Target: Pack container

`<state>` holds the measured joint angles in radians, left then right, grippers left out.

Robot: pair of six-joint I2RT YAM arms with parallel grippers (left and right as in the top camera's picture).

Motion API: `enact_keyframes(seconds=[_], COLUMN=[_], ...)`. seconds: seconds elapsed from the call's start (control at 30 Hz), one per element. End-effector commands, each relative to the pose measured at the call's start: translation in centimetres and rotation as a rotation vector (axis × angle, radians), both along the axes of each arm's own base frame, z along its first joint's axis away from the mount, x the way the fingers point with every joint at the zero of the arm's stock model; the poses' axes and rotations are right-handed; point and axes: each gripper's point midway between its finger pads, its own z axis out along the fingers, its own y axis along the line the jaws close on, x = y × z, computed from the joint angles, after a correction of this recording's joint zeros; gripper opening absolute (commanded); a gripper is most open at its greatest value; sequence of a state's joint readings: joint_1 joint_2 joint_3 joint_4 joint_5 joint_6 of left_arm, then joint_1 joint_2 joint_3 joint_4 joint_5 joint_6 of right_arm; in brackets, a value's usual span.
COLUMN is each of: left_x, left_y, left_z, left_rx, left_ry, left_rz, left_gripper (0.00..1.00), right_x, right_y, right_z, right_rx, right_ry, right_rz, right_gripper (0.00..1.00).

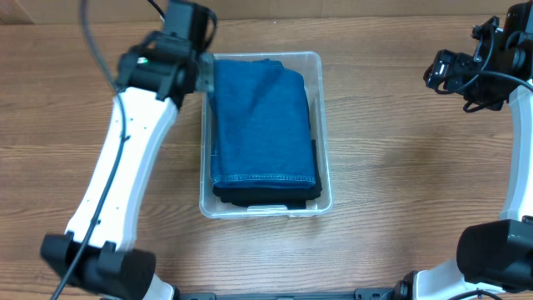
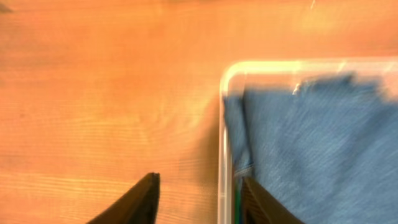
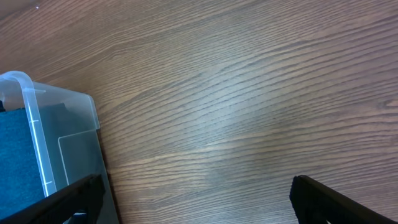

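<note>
The clear container (image 1: pixel 326 171) stands mid-table and holds a folded blue cloth (image 1: pixel 262 121) lying on a black cloth (image 1: pixel 266 198). My left gripper (image 1: pixel 204 75) is at the container's far left corner. In the left wrist view it is open (image 2: pixel 199 182), with both fingers in the air above the container's wall (image 2: pixel 224 124). My right gripper (image 1: pixel 435 71) is open and empty at the far right, above bare wood (image 3: pixel 196 182). The container's corner (image 3: pixel 34 118) shows at the left of the right wrist view.
The wooden table (image 1: pixel 400 167) surrounds the container. Both arm bases stand at the front edge, left (image 1: pixel 100 267) and right (image 1: pixel 491 258). Black cables run over the left arm.
</note>
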<state>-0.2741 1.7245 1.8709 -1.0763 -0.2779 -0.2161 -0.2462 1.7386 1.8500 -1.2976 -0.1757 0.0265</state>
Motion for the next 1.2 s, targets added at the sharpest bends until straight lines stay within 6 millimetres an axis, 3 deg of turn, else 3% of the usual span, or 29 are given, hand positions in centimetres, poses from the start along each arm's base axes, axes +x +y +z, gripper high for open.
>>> enact_keyframes(seconds=[0.0, 0.17, 0.3, 0.4, 0.5, 0.6, 0.67, 0.73, 0.87, 0.9, 0.93, 0.97, 1.03, 1.07, 1.17], left_x=[0.2, 0.8, 0.8, -1.3, -3.5, -3.7, -2.9, -1.7, -0.3, -0.2, -0.2, -0.3, -0.7, -1.0, -1.2], left_y=[-3.7, -6.7, -8.4, -7.7, -6.8, -5.8, -5.6, -5.8, -5.9, -5.0, -4.0, -2.7, -0.8, 1.1, 5.4], left_z=[1.3, -3.7, -10.5, -17.6, -22.4, -24.1, -23.0, -19.5, -8.7, -4.8, -2.0, 0.9, 3.8, 5.2, 5.6], left_rx=[-0.129, -0.146, -0.161, -0.112, -0.071, -0.065, -0.077, -0.1, -0.114, -0.097, -0.084, -0.08, -0.093, -0.101, -0.132], left_ry=[-0.027, 0.106, 0.296, 0.544, 0.732, 0.78, 0.745, 0.658, 0.402, 0.292, 0.21, 0.125, 0.042, 0.005, -0.008], left_rz=[-0.138, -0.216, -0.245, -0.21, -0.18, -0.155, -0.15, -0.157, -0.22, -0.208, -0.187, -0.161, -0.126, -0.082, 0.052], left_gripper=[0.05, 0.04, 0.05, 0.05, 0.04, 0.04, 0.04, 0.04, 0.04, 0.05, 0.14, 0.44, 0.77, 1.0, 1.0], right_x=[0.0, 0.0, 0.0, 0.0, 0.0, 0.0, 0.0, 0.0, 0.0, 0.0, 0.0, 0.0, 0.2, 0.5, 1.9], right_y=[0.0, 0.0, 0.0, 0.0, 0.0, 0.0, 0.0, 0.0, 0.0, 0.0, 0.0, 0.1, 0.8, 1.8, 4.3], right_z=[0.4, 0.4, 0.4, 0.4, 0.4, 0.4, 0.4, 0.4, 0.4, 0.4, 0.4, 0.4, 0.4, 0.5, 1.1], right_rx=[-0.013, -0.013, -0.013, -0.012, -0.012, -0.012, -0.012, -0.012, -0.012, -0.012, -0.012, -0.011, -0.013, -0.023, -0.038], right_ry=[-0.012, -0.012, -0.012, -0.011, -0.011, -0.011, -0.011, -0.011, -0.011, -0.011, -0.011, -0.011, -0.013, -0.022, -0.08], right_rz=[-0.001, -0.001, -0.001, -0.001, -0.001, -0.001, -0.001, -0.001, -0.001, -0.001, -0.001, 0.001, 0.022, 0.063, 0.134], right_gripper=[1.0, 1.0, 1.0, 1.0, 1.0, 1.0, 1.0, 1.0, 1.0, 1.0, 1.0, 1.0, 1.0, 1.0, 1.0])
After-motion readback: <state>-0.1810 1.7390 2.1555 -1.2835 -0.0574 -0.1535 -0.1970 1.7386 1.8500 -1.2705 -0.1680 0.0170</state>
